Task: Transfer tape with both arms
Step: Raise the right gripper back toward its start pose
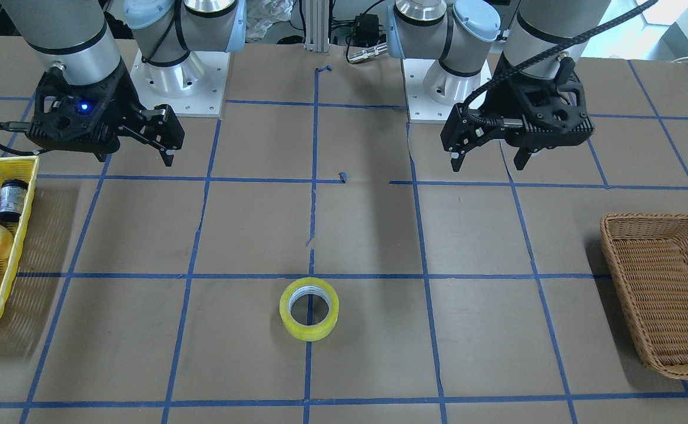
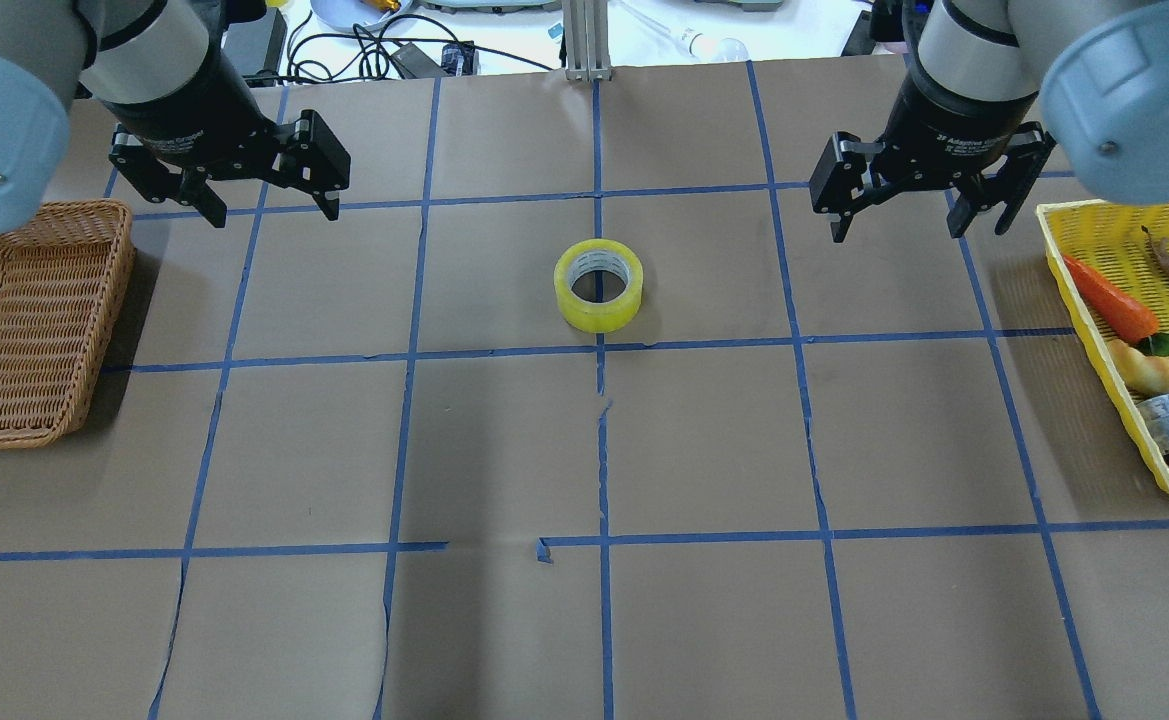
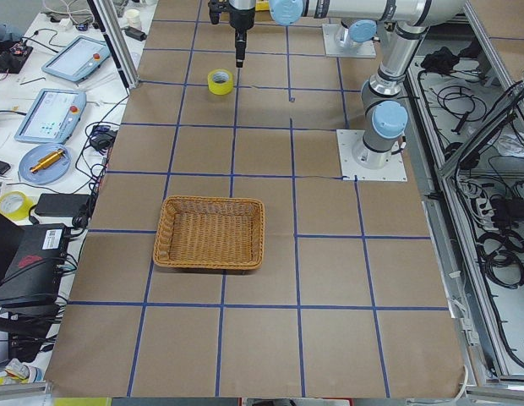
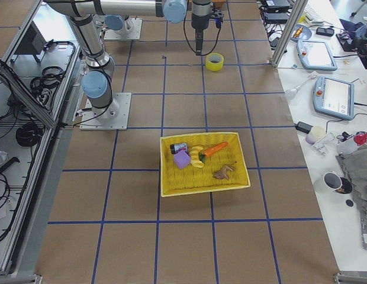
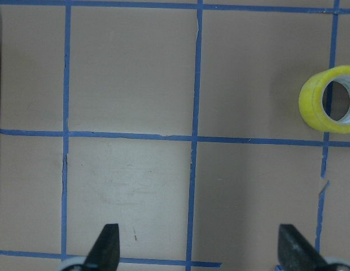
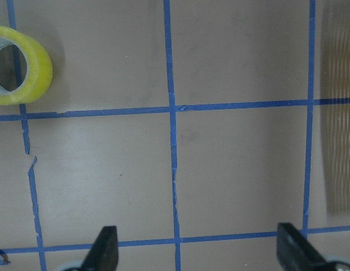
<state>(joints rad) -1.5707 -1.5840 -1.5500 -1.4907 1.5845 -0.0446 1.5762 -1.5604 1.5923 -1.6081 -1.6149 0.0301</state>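
Observation:
The yellow tape roll [image 2: 599, 310] lies flat on the brown paper on the centre blue line, and also shows in the front view [image 1: 296, 327]. My left gripper [image 2: 274, 215] is open and empty above the table, to the tape's left and farther back. My right gripper [image 2: 894, 232] is open and empty, to the tape's right. In the front view the left gripper [image 1: 487, 165] is on the right and the right gripper [image 1: 135, 159] on the left. The tape sits at the right edge of the left wrist view [image 5: 310, 104] and the left edge of the right wrist view [image 6: 39, 73].
A brown wicker basket [image 2: 34, 320] stands at the table's left end, near my left arm. A yellow basket [image 2: 1094, 230] with a toy carrot [image 2: 1109, 300], a small bottle and other items stands at the right end. Blue tape lines grid the paper.

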